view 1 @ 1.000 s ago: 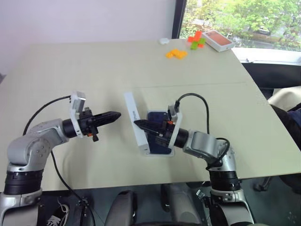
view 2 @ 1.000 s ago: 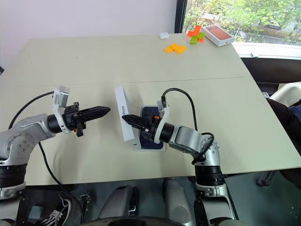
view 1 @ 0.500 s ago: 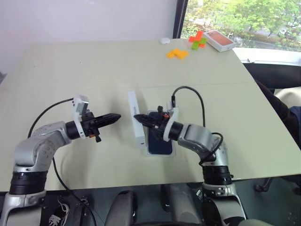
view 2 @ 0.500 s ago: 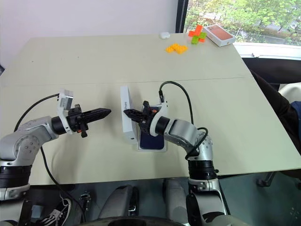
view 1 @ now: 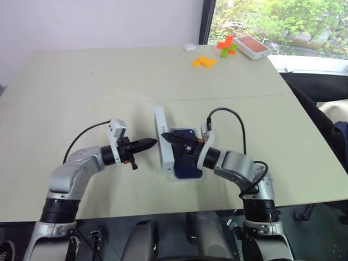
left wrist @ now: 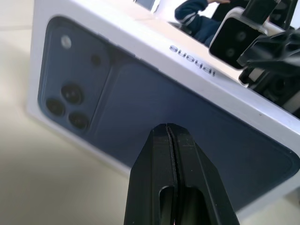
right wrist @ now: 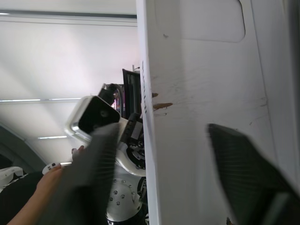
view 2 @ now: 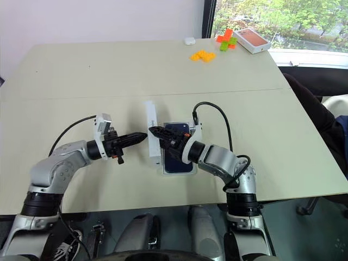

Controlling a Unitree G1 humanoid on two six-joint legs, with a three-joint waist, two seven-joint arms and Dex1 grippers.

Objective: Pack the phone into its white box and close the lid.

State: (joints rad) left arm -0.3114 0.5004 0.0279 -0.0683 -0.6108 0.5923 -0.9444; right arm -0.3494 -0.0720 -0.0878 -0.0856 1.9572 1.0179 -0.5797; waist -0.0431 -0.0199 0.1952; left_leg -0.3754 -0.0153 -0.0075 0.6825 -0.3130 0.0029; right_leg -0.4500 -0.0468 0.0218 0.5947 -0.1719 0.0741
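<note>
Lid [view 1: 162,138] stands on its long edge mid-table [view 1: 81,92], printed face toward the L gripper [view 1: 153,143], whose fingers are pressed together, tip just at that face. R gripper [view 1: 166,137] is at the lid's other, plain white side, jaws spread (one each side of the rim, not clamped). Phone [view 1: 187,157] lies flat in the white box [view 1: 187,177] just beside the lid.
</note>
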